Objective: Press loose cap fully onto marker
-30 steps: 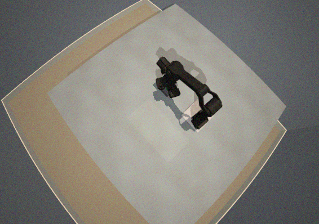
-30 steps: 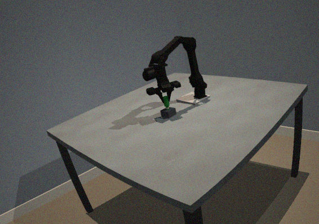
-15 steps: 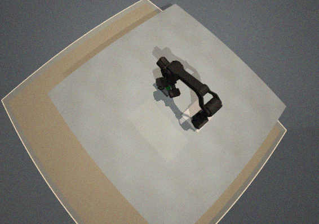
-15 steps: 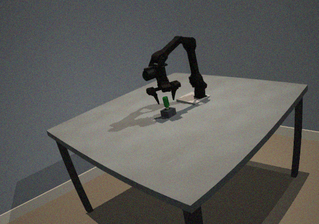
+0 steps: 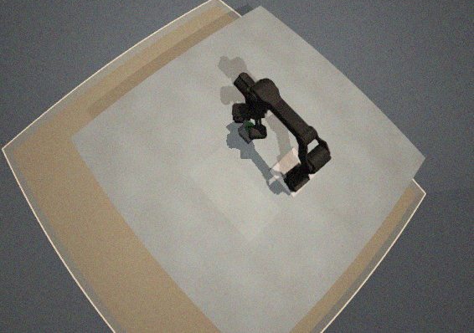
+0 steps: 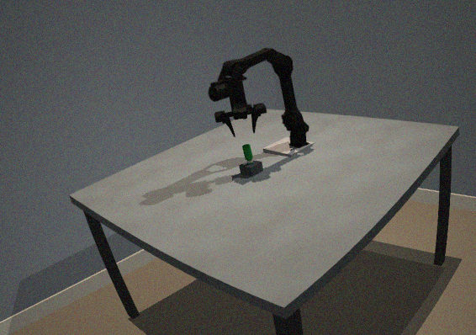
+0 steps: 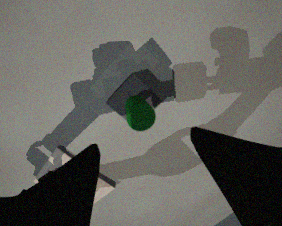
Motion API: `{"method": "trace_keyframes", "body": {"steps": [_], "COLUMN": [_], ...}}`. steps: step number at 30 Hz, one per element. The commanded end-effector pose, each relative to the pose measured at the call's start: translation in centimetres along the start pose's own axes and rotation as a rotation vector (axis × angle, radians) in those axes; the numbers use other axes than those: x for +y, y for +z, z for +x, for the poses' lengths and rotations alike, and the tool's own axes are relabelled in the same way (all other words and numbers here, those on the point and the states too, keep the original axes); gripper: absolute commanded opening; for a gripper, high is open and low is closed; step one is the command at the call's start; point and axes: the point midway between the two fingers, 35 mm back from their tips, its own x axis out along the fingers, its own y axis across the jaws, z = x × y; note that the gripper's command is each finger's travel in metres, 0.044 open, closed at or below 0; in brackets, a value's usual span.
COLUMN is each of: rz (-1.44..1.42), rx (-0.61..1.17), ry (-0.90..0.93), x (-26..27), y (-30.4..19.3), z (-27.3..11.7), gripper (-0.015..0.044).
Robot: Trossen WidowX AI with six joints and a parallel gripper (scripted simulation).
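Gray table [image 5: 167, 212] [image 6: 261, 222] [image 7: 30, 30]; green cap [image 5: 249, 125] [image 6: 247, 152] [image 7: 140, 114] upright over block [image 5: 246, 134] [image 6: 251, 168] [image 7: 125, 92]; claw [image 5: 255, 125] [image 6: 244, 135] [image 7: 145, 142] above (wide, holding nothing).

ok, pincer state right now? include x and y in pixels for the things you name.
Pincer [image 5: 253, 129] [image 6: 244, 135] [image 7: 145, 142]: open, holding nothing, fingertips apart above the green cap [image 5: 249, 125] [image 6: 247, 152] [image 7: 140, 114].

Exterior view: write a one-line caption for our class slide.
The robot's open gripper hovers above a green cap on the marker in its dark block.
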Motion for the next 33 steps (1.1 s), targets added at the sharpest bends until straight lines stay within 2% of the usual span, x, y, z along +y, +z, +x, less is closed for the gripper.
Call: {"method": "trace_keyframes", "body": {"steps": [1, 7, 11, 33], "rz": [0.292, 0.842, 0.902, 0.902], "rx": [0.004, 0.006, 0.007, 0.007], "ry": [0.005, 0.006, 0.006, 0.006], "x": [-0.1, -0.2, -0.2, -0.2], "y": [0.1, 0.2, 0.2, 0.2], "z": [0.4, 1.0, 1.1, 2.7], "gripper": [0.0256, 0.0099, 0.0, 0.0]}}
